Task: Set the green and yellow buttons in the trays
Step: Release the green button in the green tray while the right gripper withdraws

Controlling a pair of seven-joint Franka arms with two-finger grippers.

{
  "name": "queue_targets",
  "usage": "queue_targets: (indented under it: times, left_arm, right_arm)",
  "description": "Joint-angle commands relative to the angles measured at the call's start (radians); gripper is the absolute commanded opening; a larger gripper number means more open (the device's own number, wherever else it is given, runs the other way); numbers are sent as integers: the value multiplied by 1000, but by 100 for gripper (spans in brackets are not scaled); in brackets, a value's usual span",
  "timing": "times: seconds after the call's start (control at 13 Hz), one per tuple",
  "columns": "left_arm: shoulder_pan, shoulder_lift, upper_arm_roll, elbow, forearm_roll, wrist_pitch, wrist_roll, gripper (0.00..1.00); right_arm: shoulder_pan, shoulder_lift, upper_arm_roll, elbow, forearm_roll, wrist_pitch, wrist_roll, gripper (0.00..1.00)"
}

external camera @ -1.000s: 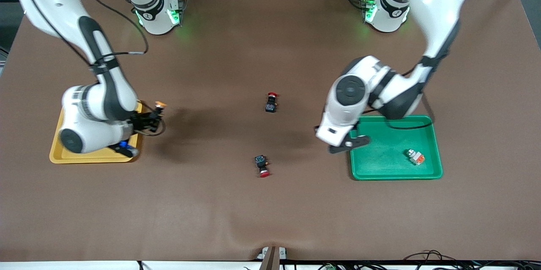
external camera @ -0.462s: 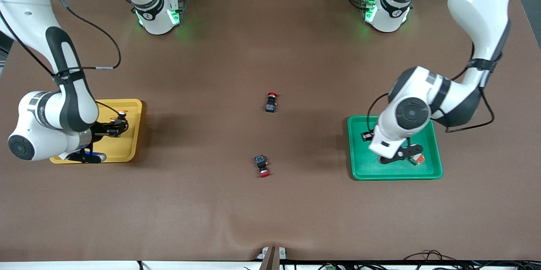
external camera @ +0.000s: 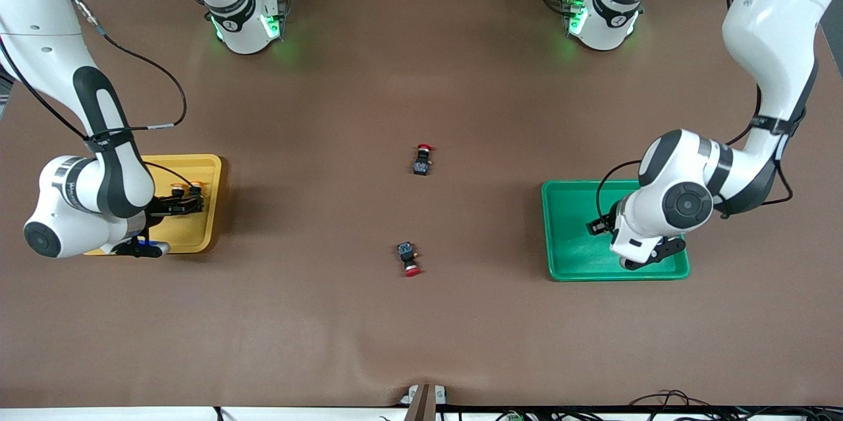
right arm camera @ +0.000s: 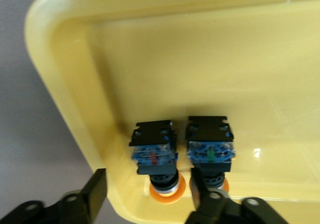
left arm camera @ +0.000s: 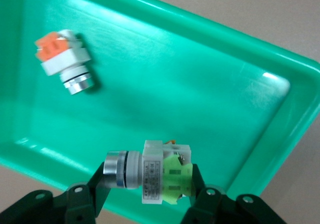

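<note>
2 buttons (right arm camera: 182, 156) in yellow tray (right arm camera: 65, 74)

brown table (external camera: 369, 342), yellow tray (external camera: 209, 170), green tray (external camera: 560, 223), red-capped buttons (external camera: 423, 159)

We see tiny print on the side of the green-faced button (left arm camera: 160, 176), but we cannot read any words or numbers.

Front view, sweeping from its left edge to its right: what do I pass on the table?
yellow tray → red-capped button nearer the camera → red-capped button farther from the camera → green tray
</note>
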Motion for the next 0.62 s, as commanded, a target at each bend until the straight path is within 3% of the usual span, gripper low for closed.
queue_targets:
  times: [0.0,0.08,0.54]
  left_arm:
    - [6,14,6,8,-1,35,7,94]
    - [7,14,7,10,-1,40,7,100]
    - [7,-105,-37,12,-6,19,1,100]
  right_arm:
    - [2,-10,17,56,11,-56,-4,100]
    - [8,-10,17,91,10,-75,-16,100]
    - [72,-22,24,335,17,-118,-15,100]
